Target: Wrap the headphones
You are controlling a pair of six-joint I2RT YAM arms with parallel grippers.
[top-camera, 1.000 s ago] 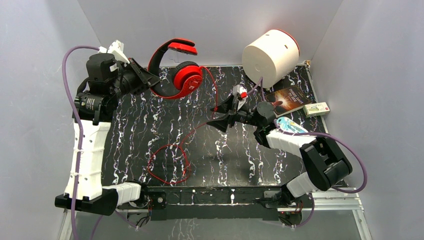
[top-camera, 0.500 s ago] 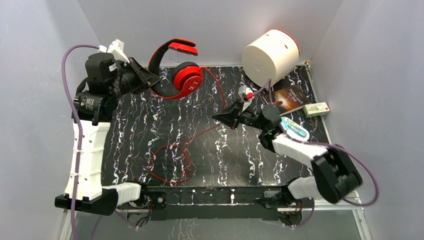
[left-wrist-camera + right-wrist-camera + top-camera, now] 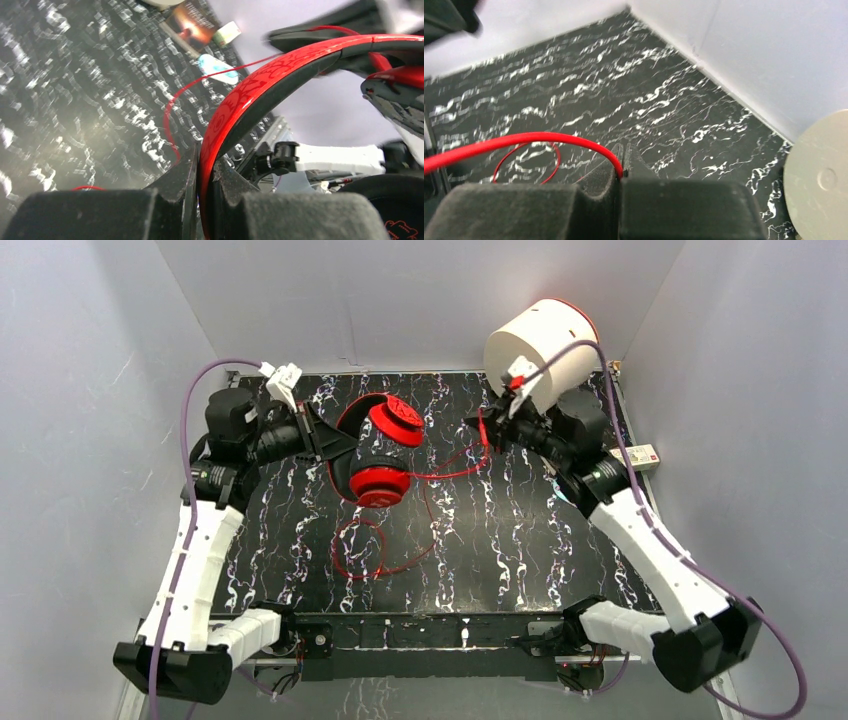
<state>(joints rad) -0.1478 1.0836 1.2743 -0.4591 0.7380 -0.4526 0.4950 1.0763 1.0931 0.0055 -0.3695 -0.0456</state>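
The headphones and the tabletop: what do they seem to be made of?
Headphones: probably glossy red plastic, since the headband catches light, with matte black lining inside. Tabletop: smooth black surface with white veins, marble-look; possibly only a printed sheet.

Red over-ear headphones [image 3: 382,452], black padding, apparently raised and tilted, thin red cable [image 3: 335,548] trailing into a loop

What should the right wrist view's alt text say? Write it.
The right hand is shut on the thin red cable, which arcs away to the left above a black marbled table. A loop of it lies on the table beyond, and a pale round object sits at the right edge.
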